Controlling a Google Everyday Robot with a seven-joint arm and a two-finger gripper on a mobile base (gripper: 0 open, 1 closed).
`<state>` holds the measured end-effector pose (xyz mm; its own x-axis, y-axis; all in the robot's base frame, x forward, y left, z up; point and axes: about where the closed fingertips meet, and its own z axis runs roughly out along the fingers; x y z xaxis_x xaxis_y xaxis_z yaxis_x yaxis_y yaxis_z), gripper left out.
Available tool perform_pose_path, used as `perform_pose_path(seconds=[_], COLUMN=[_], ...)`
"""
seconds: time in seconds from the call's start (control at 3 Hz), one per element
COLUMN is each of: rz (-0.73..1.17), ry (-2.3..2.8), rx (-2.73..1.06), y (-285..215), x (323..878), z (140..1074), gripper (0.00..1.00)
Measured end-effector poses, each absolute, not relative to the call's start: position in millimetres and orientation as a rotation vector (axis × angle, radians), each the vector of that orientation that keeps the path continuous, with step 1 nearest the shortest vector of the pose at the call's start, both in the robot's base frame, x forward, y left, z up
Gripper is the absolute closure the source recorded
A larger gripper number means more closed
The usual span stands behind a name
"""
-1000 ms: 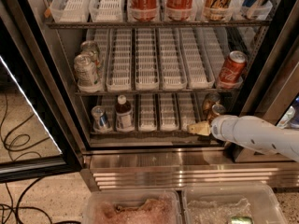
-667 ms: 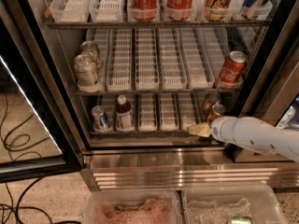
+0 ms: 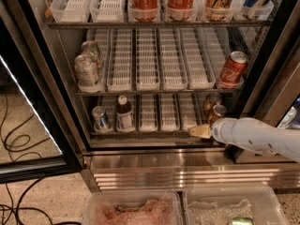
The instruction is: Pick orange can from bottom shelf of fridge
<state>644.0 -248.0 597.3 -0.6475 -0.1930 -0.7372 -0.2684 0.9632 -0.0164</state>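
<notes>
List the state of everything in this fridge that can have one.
fridge door, open.
orange can, upright on the bottom shelf, not lifted.
red Coca-Cola can, tilted.
bottle, upright, capped.
silver-blue can, upright.
tool, at the bottom shelf's front, beside the orange can.

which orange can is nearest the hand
The front orange can, right by the hand at the shelf front edge; the other orange can stands behind it.

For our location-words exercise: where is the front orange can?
In the camera view, the front orange can stands at the right end of the bottom shelf, its twin behind it; the gripper sits at its lower left.
</notes>
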Motion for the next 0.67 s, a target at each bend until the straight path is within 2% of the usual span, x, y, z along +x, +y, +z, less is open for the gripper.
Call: perform_pose_path(seconds=[0.67], rz=[0.042], ry=[2.224], rx=[-0.396], y=[-244.8], x=[651.8], z=[605.6], gripper=[0.00])
